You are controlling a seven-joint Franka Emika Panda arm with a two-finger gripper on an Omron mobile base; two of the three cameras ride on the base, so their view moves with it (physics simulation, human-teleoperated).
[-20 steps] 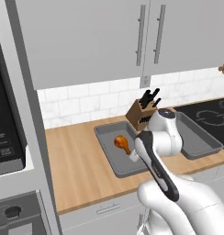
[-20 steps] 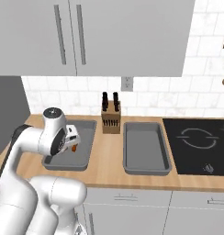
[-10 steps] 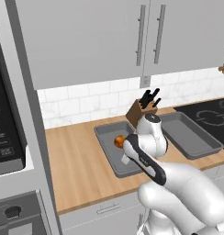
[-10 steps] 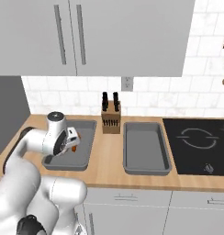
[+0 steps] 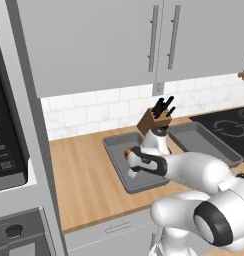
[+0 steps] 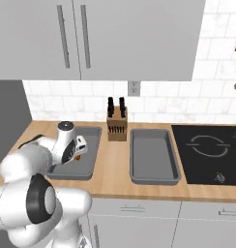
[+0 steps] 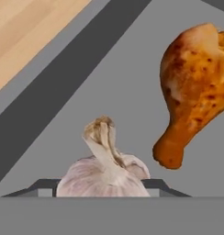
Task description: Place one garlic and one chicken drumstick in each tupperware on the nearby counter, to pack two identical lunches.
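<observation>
My gripper (image 7: 103,187) is shut on a white garlic (image 7: 107,170) bulb, which sits between the two dark fingertips low over the floor of the left tupperware (image 7: 127,64). A browned chicken drumstick (image 7: 194,87) lies in that same tray, just beside the garlic. From the base views, the hand (image 5: 132,167) reaches down into the left tupperware (image 5: 116,150), with the drumstick (image 5: 128,152) peeking out as an orange spot behind it. The other tupperware (image 5: 204,142) stands to the right on the counter (image 5: 84,175). In the right base view the gripper (image 6: 76,152) is over the left tupperware (image 6: 89,138), and the right tupperware (image 6: 154,157) holds nothing.
A wooden knife block (image 5: 156,117) stands at the back between the two trays. The black stovetop (image 6: 207,152) lies to the right. Wall cabinets (image 6: 129,38) hang above, and a dark appliance column (image 5: 9,125) borders the counter on the left.
The arm has bent over and the hand has dropped lower and leftward into the left tray. The garlic stays between the fingers, and the drumstick has not moved.
</observation>
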